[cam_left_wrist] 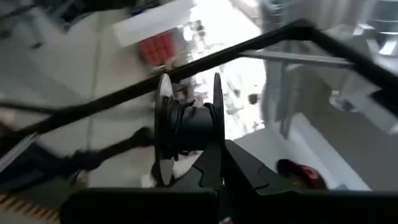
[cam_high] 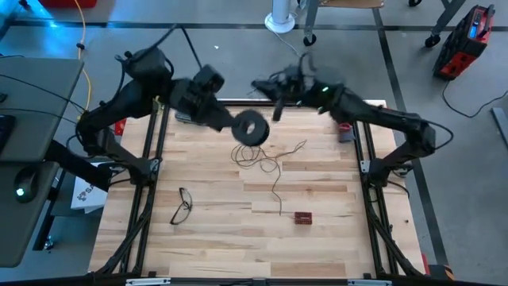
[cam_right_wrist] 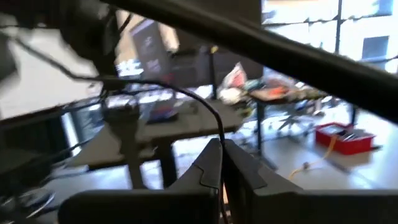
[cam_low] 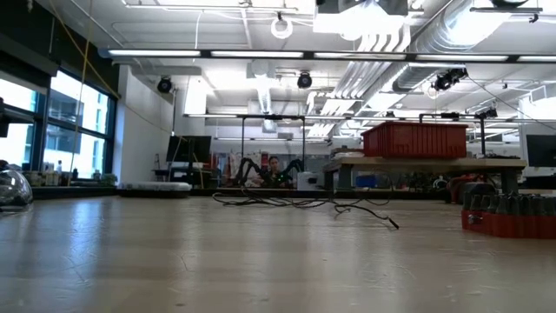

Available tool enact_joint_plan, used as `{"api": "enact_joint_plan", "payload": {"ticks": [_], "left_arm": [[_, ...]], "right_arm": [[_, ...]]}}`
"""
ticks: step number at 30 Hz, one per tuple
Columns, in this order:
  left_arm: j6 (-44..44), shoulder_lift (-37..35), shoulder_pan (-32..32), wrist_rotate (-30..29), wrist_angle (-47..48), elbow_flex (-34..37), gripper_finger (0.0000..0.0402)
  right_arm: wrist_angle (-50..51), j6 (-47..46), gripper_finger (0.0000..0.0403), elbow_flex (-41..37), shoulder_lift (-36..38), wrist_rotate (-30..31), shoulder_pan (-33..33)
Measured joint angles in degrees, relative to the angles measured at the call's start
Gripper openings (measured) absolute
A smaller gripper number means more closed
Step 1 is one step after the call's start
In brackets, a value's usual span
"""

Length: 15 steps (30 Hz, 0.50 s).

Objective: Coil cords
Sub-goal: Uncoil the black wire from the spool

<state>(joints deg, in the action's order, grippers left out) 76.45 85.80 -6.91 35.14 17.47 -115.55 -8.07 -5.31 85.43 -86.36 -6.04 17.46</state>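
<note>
The cord is a thin dark wire, partly wound on a small round black reel [cam_high: 252,127] with a pale centre. My left gripper [cam_high: 235,121] holds the reel in the air over the table's far middle, shut on it. My right gripper [cam_high: 278,108] is just beyond it toward the far edge, shut on a stretch of the wire [cam_right_wrist: 219,127]. The rest of the wire [cam_high: 262,155] lies in loose loops on the wooden table, with one end trailing toward the near edge [cam_high: 279,208]. The low view shows only the loops [cam_low: 304,204]; both grippers are above its frame. My left gripper pinches the rim of one of the reel's two flanges [cam_left_wrist: 216,134] between its shut fingers. The reel is lifted clear of the table, its axle lying across the fingers, with dark wire wound on the hub [cam_left_wrist: 189,124]. My right gripper pinches a single strand of the wire [cam_right_wrist: 221,142] at its fingertips. The strand rises from the tips and arcs away in a slack curve [cam_right_wrist: 168,87], clear of the table.
Black-framed eyeglasses [cam_high: 182,205] lie near the table's left near part. A small red block [cam_high: 302,217] sits near the middle front, and a red object [cam_high: 345,131] by the right rail. A yellow cable [cam_high: 81,32] hangs beyond the far left corner.
</note>
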Motion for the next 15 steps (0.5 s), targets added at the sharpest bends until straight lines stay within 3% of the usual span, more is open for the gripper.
{"api": "enact_joint_plan", "payload": {"ticks": [6,11,15], "left_arm": [[-7.2,-4.5,-0.8,-5.5,17.2,0.0,0.0],[-15.3,-9.5,-8.5,-13.3,29.6,-0.1,0.0],[-21.7,-11.3,-15.8,-20.1,33.5,-0.1,0.0]], "right_arm": [[11.5,4.1,0.0,0.0,10.4,0.2,5.7],[24.4,4.3,0.0,0.0,20.4,1.0,7.2],[32.7,2.5,0.0,0.0,26.2,1.3,5.4]]}}
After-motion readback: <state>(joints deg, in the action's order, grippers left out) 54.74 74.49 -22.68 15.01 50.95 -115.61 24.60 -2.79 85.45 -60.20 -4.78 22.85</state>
